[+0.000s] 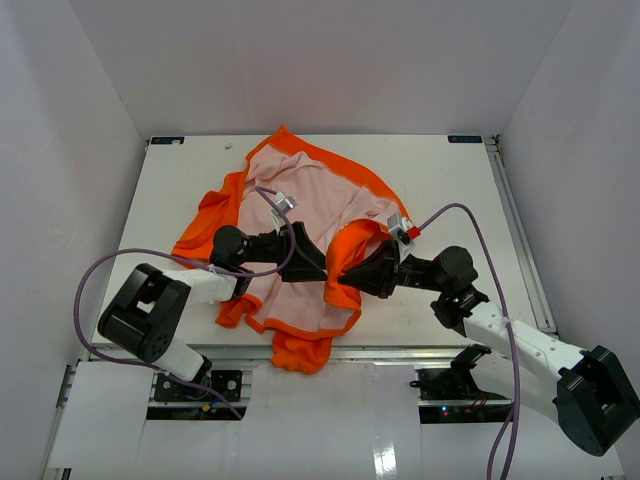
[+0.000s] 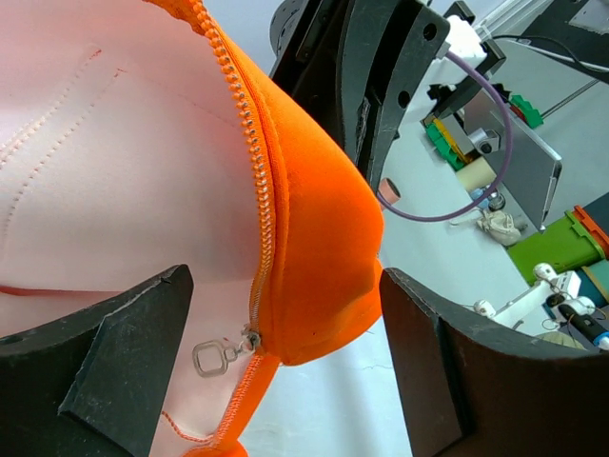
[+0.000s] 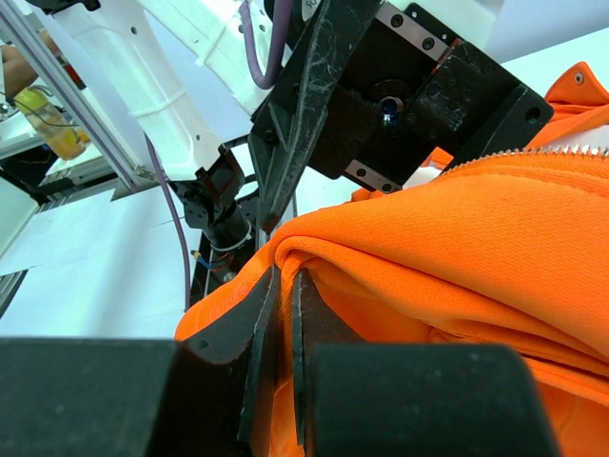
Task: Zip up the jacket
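Jacket [image 1: 300, 215]: open on the table [image 1: 450, 180], lining up, zip undone. Right gripper [image 3: 284, 286] pinches an orange fold; left gripper [image 2: 285, 314] gapes empty around the zipper edge. Step, seemingly: securing the pull [image 2: 214, 359]; the next move needs a precise close on it.

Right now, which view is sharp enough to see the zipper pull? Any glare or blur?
Left wrist: zipper pull and teeth are crisp, while the left fingers are dark and slightly soft. Right wrist: the jacket covers much of the right side, the right fingers are blurred and unlit, and no pull shows. Top external: even light and soft shadows on the table, but the pull is not discernible.
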You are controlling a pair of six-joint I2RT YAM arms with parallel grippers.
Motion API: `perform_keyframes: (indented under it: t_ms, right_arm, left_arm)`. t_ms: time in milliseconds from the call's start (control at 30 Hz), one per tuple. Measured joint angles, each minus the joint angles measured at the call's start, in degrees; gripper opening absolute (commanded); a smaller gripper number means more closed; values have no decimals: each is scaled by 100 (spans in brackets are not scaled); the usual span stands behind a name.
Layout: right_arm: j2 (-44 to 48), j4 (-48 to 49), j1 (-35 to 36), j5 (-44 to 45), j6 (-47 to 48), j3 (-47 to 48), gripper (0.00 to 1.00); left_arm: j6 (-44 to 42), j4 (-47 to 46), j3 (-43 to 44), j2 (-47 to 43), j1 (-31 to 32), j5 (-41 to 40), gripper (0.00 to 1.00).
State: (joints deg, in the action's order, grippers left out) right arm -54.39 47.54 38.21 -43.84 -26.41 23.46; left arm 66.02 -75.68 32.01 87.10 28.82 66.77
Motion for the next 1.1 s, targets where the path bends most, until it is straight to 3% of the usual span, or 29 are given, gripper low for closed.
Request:
perform_keyframes:
  t_ms: [200, 367, 533, 767, 1000, 1100]
  right_arm:
    - [-52, 80, -1, 0, -13, 0, 8]
    - [-292, 171, -31, -17, -15, -2, 8]
    - [-420, 237, -62, -38, -13, -109, 13]
    - [-508, 331, -225, -46, 9, -405, 16]
    - [-549, 331, -450, 48, 46, -462, 48]
    - [-491, -165, -490, 333, 147, -353, 55]
  left_arm:
    - [196, -24, -54, 27, 0, 32, 82]
    - [897, -80, -87, 430, 0, 114, 73]
    - [1377, -5, -87, 731, 0, 166, 34]
    - [1487, -22, -2, 605, 0, 251, 2]
    - [724, 64, 66, 2, 0, 258, 0]
    - [-162, 1179, 112, -618, 4, -30, 0]
